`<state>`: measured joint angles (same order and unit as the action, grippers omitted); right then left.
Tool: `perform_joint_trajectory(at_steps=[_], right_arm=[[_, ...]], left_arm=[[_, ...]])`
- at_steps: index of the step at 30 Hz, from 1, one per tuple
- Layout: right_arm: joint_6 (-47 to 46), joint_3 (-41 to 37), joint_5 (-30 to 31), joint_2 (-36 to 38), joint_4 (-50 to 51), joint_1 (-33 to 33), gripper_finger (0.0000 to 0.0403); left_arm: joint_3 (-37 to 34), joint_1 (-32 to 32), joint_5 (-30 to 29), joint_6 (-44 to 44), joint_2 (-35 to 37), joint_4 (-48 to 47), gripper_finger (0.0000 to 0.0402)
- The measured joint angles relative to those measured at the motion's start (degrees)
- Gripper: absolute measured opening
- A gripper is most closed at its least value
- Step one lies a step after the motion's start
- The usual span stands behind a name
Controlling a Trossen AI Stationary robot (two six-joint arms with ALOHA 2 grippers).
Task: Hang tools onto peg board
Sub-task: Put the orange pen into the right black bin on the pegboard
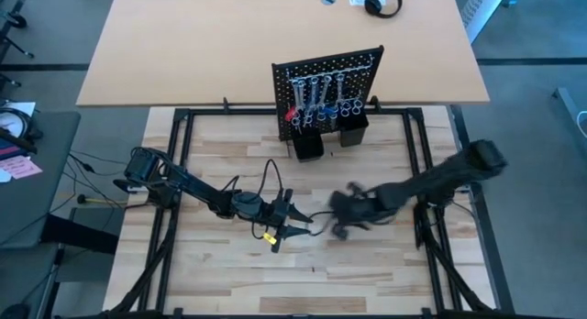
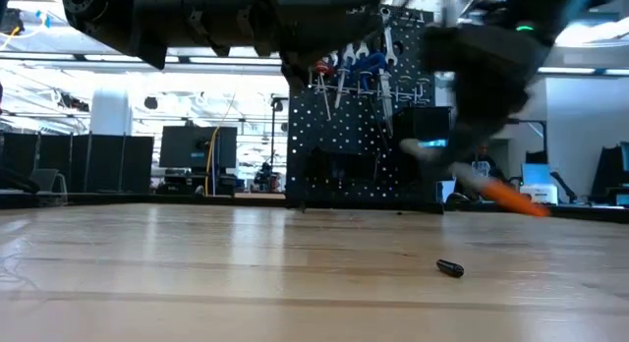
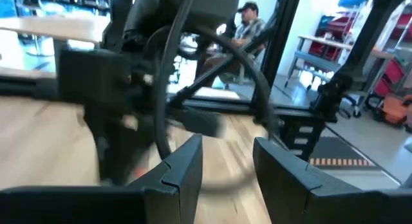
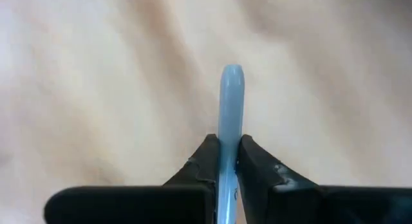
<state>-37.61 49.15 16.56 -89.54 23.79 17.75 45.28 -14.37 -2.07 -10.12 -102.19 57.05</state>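
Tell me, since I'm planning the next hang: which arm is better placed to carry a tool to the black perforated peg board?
The right. Its gripper is already clamped on a slim pale-blue tool; the left gripper is open, holding nothing. Both sit similarly short of the black perforated peg board.

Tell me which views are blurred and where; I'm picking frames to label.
High view: right gripper smeared, peg board crisp. Low view: orange-and-black tool streaked. Left wrist view: the other arm blurred. Right wrist view: table soft behind the clamped pale blue tool.
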Motion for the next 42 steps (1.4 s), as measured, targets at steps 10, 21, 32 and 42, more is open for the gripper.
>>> perform_joint_trajectory(at_steps=[10,21,32,42], right_arm=[[8.21,-0.84,36.33,15.3,-6.34,1.56,0.004],[48.04,-0.98,45.55,26.22,-36.9,-6.29,0.004],[54.47,-0.99,33.08,21.14,-40.48,-25.05,0.0041],[48.29,-0.95,31.02,19.77,-31.51,-30.29,0.005]], left_arm=[[0.2,-0.24,0.26,-0.01,0.07,-1.26,0.0134],[0.39,-0.24,0.26,0.48,0.07,-1.07,0.0134],[0.39,-0.26,0.26,0.49,0.07,-1.11,0.0134],[0.37,-0.26,0.24,2.13,0.07,-2.55,0.0134]])
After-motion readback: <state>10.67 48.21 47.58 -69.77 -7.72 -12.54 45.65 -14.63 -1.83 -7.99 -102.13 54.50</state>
